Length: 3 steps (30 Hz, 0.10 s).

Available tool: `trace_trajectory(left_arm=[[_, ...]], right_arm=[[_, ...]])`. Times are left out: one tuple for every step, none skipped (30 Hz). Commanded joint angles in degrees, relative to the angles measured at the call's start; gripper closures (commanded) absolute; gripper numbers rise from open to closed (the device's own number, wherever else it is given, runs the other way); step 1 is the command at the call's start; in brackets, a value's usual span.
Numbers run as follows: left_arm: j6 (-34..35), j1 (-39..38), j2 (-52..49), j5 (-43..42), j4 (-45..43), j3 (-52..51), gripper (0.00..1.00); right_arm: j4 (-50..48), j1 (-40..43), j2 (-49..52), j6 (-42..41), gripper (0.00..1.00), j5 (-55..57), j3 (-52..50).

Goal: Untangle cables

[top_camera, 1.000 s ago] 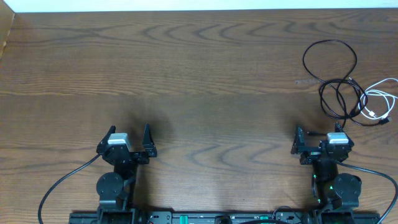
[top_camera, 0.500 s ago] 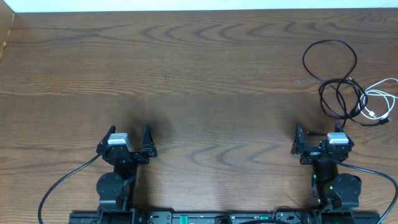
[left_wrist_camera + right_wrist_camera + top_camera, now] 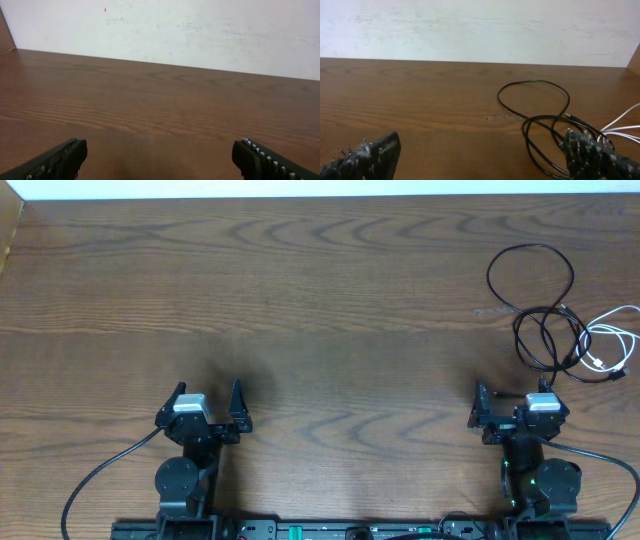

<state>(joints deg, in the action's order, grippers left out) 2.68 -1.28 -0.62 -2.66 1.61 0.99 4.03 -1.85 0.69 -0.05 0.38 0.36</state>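
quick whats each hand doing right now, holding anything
left hand: open, holding nothing
right hand: open, holding nothing

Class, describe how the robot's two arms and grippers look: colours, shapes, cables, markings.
Both arms are black with round base joints. The left gripper and right gripper each carry a pale block and two black, ribbed fingers. A thick black wire curves from each base. Small green lights glow on the right arm.
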Motion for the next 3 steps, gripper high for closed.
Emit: trace_trajectory(left_arm=[[-0.96,0.24,0.37,1.22,2.45,-0.76,0.02],[-0.96,0.24,0.37,1.22,2.45,-0.76,0.02],[-0.96,0.24,0.37,1.22,2.45,-0.76,0.02]], right_arm=[[0.28,-0.24,-0.42,-0.33,0.01,-0.15,-0.04],[0.28,-0.24,-0.42,-0.33,0.01,-0.15,-0.04],[0.28,-0.24,-0.42,-0.33,0.01,-0.15,-0.04]])
